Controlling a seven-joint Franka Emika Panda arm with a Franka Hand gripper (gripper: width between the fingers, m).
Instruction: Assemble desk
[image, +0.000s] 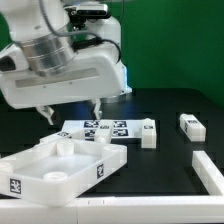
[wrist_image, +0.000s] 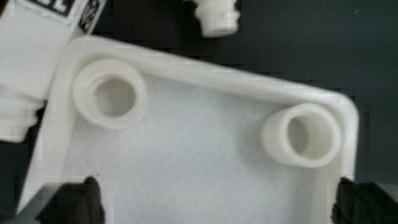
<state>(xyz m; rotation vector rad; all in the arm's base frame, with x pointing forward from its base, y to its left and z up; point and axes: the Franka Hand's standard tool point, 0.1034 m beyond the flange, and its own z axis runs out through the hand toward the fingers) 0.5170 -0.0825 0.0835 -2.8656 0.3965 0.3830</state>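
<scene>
Because the white tabletop (image: 58, 162) lies on the black table (image: 170, 165) at the exterior view's left, with the gripper (image: 72, 113) wide open right above it, the arm (image: 60, 60) should come straight down so both fingers (wrist_image: 71, 198) squeeze its rim evenly.

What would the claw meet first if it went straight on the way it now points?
Most likely the desk tabletop panel: in the wrist view the open claw points at its rimmed side, between two round corner sockets. Its fingertips stand near the panel's edges; depth is unclear.
</scene>
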